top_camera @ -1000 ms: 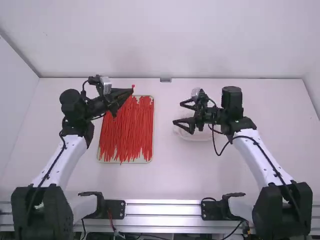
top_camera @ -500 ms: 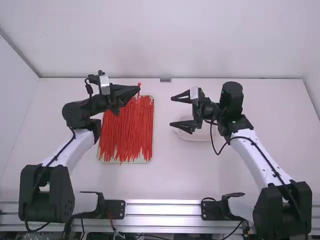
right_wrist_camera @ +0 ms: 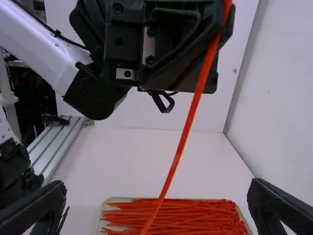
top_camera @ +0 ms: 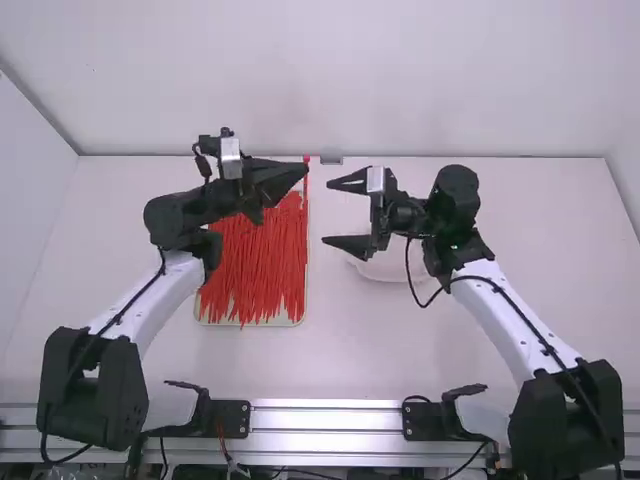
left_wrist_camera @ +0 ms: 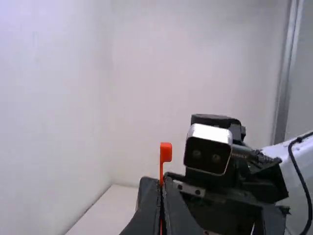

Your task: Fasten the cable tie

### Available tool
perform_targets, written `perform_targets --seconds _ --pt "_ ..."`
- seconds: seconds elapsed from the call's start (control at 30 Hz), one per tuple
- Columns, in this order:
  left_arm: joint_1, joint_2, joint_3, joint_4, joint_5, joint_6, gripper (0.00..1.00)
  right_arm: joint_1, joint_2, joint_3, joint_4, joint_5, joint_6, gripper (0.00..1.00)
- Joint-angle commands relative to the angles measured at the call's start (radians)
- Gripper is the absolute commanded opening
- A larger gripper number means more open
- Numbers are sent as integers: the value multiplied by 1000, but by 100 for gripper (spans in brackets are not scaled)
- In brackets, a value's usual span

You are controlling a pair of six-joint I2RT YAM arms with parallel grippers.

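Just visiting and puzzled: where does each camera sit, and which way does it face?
High view: above, behind the arms, looking down at the table; both arms show.
Left wrist view: left wrist, faces the right arm; left gripper pinches the cable tie.
Right wrist view: right wrist, faces left gripper; own open fingers.
Shared: that tie.

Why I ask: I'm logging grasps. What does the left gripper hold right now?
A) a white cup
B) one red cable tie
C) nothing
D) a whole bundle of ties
B: the left gripper is shut on a single red cable tie, whose head pokes out past the fingertips while its tail hangs down.
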Motion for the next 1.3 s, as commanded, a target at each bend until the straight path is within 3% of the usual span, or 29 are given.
perform_targets --seconds 0.0,0.2,0.37,0.53,0.67,1.17,1.27 --pt "-19 4 29 3 -44 0 1 12 6 25 6 65 37 100" --pt "-45 4 28 6 -109 -9 1 41 6 25 12 103 28 84" --pt "-45 4 28 35 -124 -48 1 40 6 25 10 123 28 79" --pt "-45 4 28 73 -127 -100 1 41 6 25 11 122 28 51" --pt "-65 4 28 71 -122 -97 2 43 6 25 14 117 28 44" --pt "-87 4 26 -47 -97 -11 1 51 6 25 6 117 28 46" --pt "-95 4 21 -130 -98 41 1 49 6 26 17 117 32 47"
